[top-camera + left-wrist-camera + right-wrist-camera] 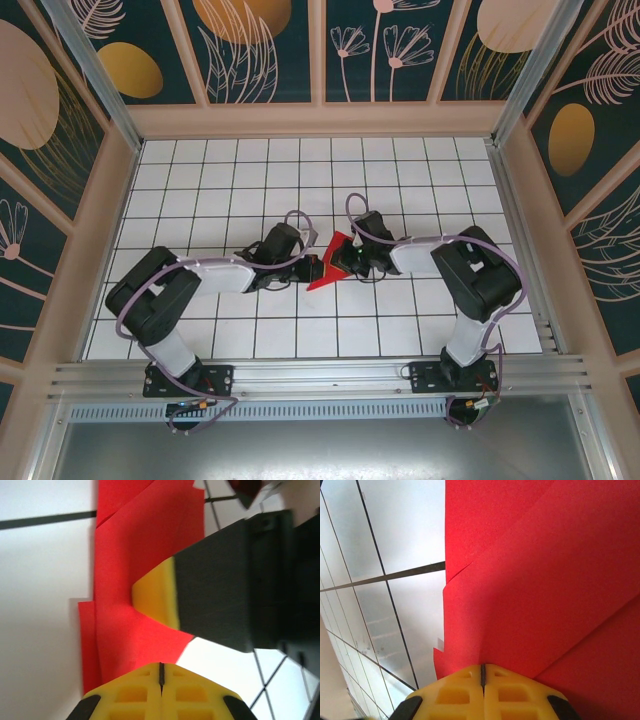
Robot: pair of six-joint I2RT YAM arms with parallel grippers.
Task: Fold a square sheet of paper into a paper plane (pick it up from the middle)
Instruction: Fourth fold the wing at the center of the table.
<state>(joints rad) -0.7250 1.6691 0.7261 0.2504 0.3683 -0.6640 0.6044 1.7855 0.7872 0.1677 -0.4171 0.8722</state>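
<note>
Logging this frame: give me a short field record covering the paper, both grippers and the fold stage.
paper: bright red sheet of thin paper, partly folded with overlapping layers, on the white gridded table near its middle
left gripper: shut, tips at the paper's edge
right gripper: shut, tips against the paper; its yellow pad rests on the paper in the left wrist view
pinched or only pressed: cannot tell
stage: folds started, not yet a finished dart
</note>
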